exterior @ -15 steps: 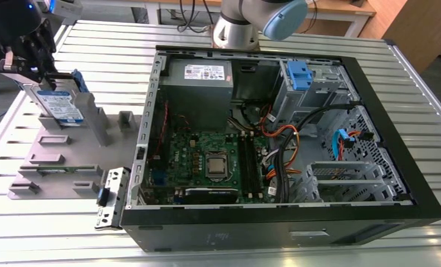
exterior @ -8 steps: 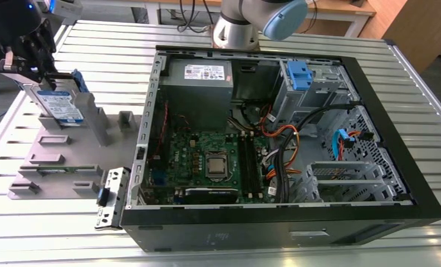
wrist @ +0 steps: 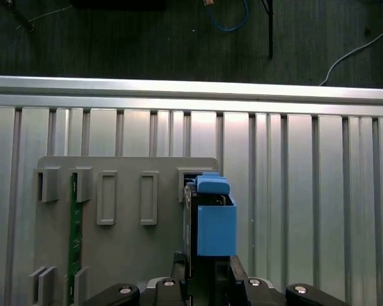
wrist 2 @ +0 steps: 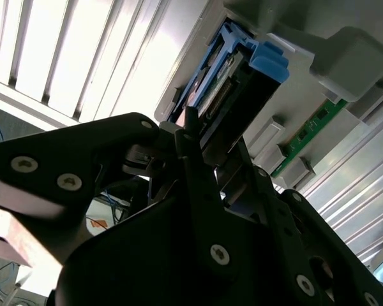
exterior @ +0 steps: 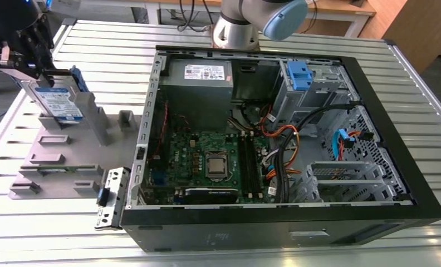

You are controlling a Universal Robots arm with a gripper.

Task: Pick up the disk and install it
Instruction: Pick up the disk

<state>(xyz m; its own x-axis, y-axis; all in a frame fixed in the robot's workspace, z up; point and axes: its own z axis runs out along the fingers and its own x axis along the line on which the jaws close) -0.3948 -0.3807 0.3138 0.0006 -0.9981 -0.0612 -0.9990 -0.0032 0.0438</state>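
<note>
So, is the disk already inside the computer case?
No, the disk stands upright at the grey fixture outside the computer case, on the exterior view's left.

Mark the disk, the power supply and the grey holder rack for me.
disk [exterior: 59, 107], exterior view, blue-and-white label.
power supply [exterior: 194, 103], exterior view, grey face below sticker.
grey holder rack [exterior: 102, 153], exterior view, bare base plate.

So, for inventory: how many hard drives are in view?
1: the disk, held in the gripper at the grey fixture. The computer case may hide others.
</note>
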